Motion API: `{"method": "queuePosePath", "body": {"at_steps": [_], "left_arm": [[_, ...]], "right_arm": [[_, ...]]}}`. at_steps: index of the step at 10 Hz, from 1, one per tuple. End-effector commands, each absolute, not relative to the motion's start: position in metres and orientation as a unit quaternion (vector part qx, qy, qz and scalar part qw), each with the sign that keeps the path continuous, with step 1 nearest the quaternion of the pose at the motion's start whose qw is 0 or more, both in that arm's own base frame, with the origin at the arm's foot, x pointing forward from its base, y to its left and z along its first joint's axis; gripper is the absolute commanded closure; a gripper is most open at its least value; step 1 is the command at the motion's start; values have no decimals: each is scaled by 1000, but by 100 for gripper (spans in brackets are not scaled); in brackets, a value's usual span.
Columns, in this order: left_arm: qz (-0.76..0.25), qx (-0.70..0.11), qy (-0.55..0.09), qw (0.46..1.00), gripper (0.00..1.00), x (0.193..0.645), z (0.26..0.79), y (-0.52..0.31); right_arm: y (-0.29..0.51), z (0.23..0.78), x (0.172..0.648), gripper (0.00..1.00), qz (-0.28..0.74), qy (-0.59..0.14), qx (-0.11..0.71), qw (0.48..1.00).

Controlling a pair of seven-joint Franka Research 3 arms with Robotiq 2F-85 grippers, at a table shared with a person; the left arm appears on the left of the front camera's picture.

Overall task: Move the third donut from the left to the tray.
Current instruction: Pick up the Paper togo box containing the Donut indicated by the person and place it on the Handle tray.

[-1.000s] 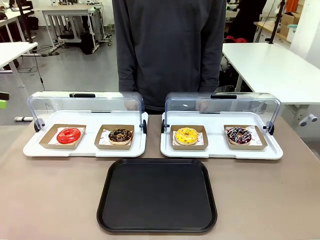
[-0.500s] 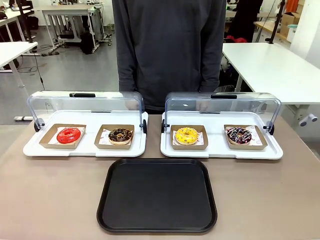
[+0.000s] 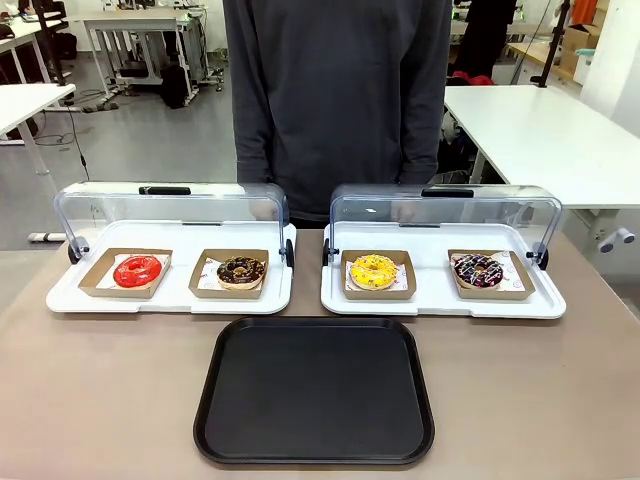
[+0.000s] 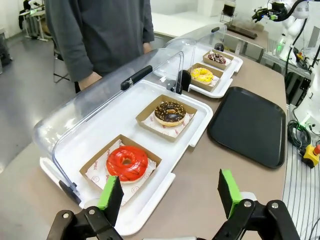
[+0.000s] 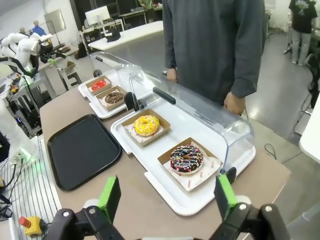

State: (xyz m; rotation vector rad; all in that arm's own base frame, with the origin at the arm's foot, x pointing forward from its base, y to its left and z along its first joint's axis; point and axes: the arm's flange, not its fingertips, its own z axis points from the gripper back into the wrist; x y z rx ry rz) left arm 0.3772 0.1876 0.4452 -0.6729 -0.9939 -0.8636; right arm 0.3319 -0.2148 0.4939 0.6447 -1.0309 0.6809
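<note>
Your left gripper has its jaws spread wide with nothing between them, and it hovers above the left end of the table, to the left of the red donut. Your right gripper is just as wide and just as empty, and it hangs over the right end, nearest the sprinkled donut.

The yellow donut sits in its cardboard holder on the left half of the right white base. Next to it on the same base is the sprinkled donut. The clear lid is swung back over the base's far edge, which probably leaves the front free for your reach. The holder's raised sides look like the sensible thing to pinch, sparing the glaze.

The black tray lies bare at the middle of the table's near edge, its far edge just in front of both bases. That looks like a short pull toward you, and your right arm seems the closer one.

The table is a matt grey-brown. A person in a dark grey top stands at its far edge, hands low behind the lids. Beyond are white tables and a pale floor.
</note>
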Motion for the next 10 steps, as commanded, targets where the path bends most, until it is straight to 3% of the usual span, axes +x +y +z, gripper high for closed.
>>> {"method": "queuePosePath", "body": {"at_steps": [1,10], "left_arm": [[-396,-314,-453,734,0,378,445,184],[-396,-314,-453,734,0,378,445,184]], "right_arm": [[-216,494,332,0,312,-480,294,765],[-216,494,332,0,312,-480,294,765]]}}
